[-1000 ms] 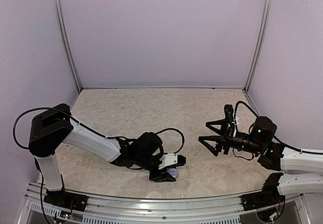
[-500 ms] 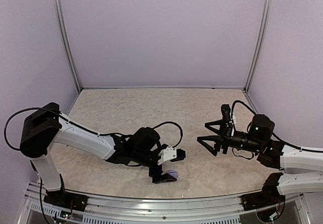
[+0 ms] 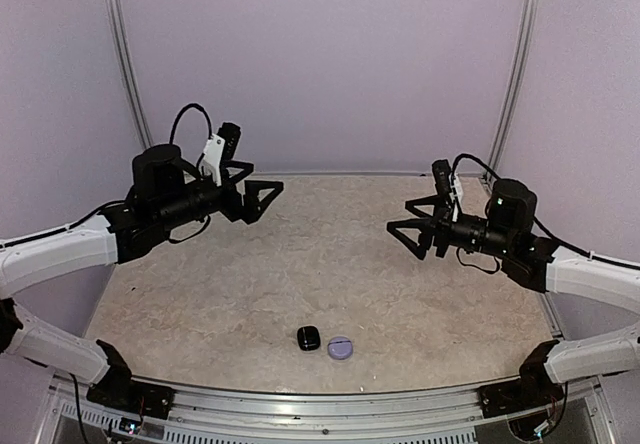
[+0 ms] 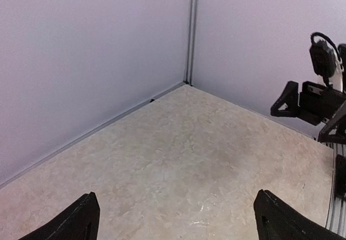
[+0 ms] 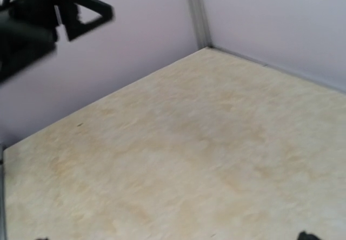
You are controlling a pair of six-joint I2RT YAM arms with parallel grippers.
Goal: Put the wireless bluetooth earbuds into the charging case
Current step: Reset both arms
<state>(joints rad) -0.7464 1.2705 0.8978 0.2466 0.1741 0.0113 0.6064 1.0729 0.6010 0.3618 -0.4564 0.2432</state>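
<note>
Two small cases lie side by side near the table's front edge: a black rounded charging case [image 3: 308, 338] and a lavender round charging case [image 3: 340, 348], both with lids down. No earbuds show in any view. My left gripper [image 3: 266, 177] hangs high over the back left of the table, open and empty, far from both cases. In its own view the left gripper [image 4: 178, 221] has bare table between its fingertips [image 4: 81, 224]. My right gripper [image 3: 397, 216] is raised at the right, open and empty, facing left. Neither wrist view shows the cases.
Pale lavender walls with metal corner posts [image 3: 130, 84] close in the beige marbled table [image 3: 320, 254]. A metal rail [image 3: 320, 404] runs along the near edge. The right gripper [image 4: 308, 102] shows in the left wrist view, and the left gripper [image 5: 81, 13] in the right wrist view.
My left gripper opened over the lavender case at the front, left it on the table, then rose and swung to the back left. The right gripper lifted slightly.
</note>
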